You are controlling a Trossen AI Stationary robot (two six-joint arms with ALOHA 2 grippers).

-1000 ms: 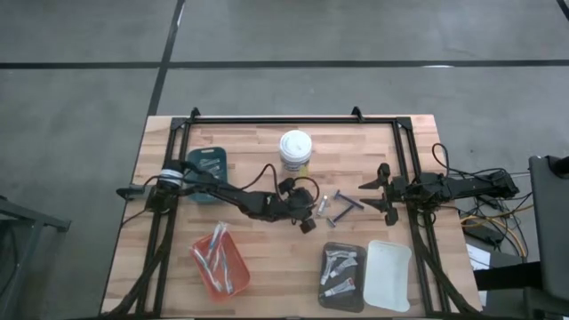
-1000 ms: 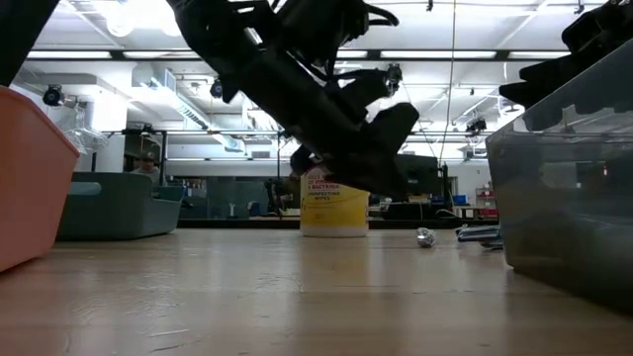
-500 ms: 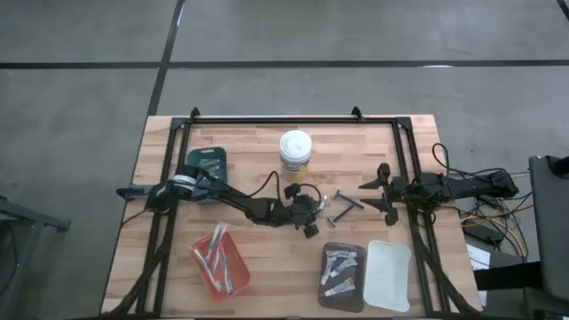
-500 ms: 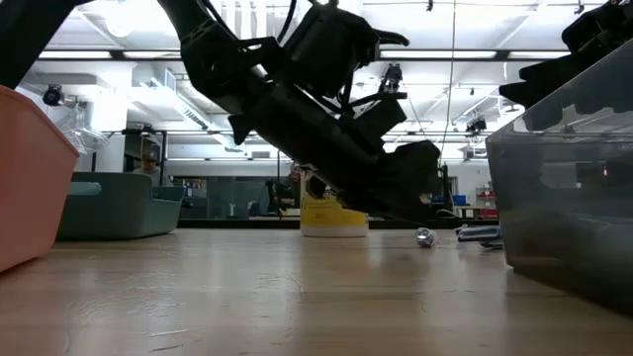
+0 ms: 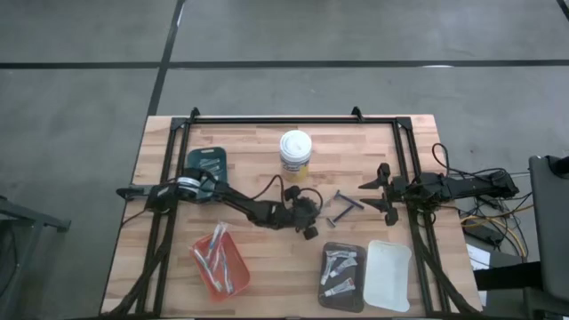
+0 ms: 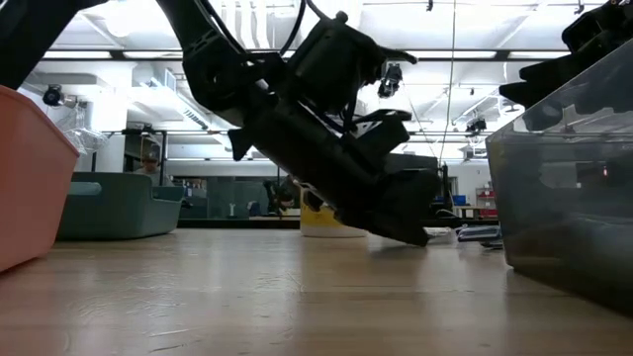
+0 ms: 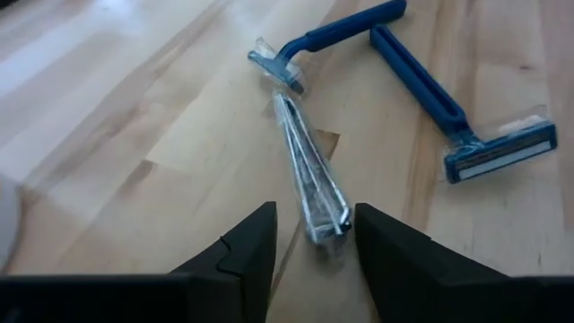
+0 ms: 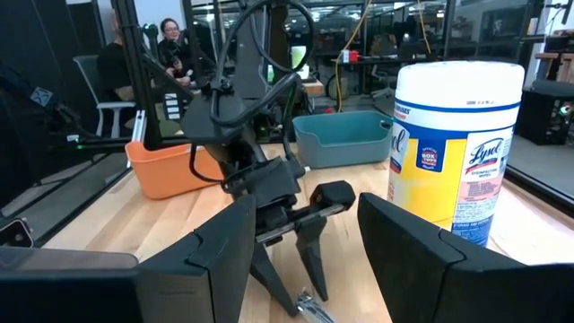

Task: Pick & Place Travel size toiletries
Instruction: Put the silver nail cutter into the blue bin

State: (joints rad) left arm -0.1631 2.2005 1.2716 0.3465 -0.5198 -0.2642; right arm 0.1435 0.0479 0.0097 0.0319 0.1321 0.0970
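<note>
The left gripper [image 5: 310, 219] reaches low over the middle of the table, its two fingers [image 7: 254, 247] spread apart on either side of one clear-wrapped toothbrush [image 7: 310, 179] that lies flat on the wood; the fingers straddle its near end and do not yet pinch it. Just past the toothbrush, at about 3 o'clock from the gripper in the high view, lie two blue razors [image 7: 421, 81]: one touches the toothbrush's far tip with its head, the other [image 7: 498, 152] lies at an angle to it, their handle ends meeting in a V.

The right gripper [image 5: 380, 189] waits at the table's 3 o'clock edge, its fingers wide apart and holding nothing.

Four trays stand on the table. A teal tray [image 5: 206, 163] at 9 o'clock holds a few wrapped items, too small to count. An orange tray [image 5: 220, 260] at 7 o'clock holds several slim wrapped pieces, perhaps three. A dark clear tray [image 5: 342, 276] at 5 o'clock holds about three small silvery tubes [image 5: 339, 260]. A white tray [image 5: 388, 275] just beside it shows nothing inside.

One Lysol wipes tub [image 5: 295, 152] with a white lid stands upright at 12 o'clock.

In the right wrist view, two people [image 8: 170, 45] sit in the room behind the table.
</note>
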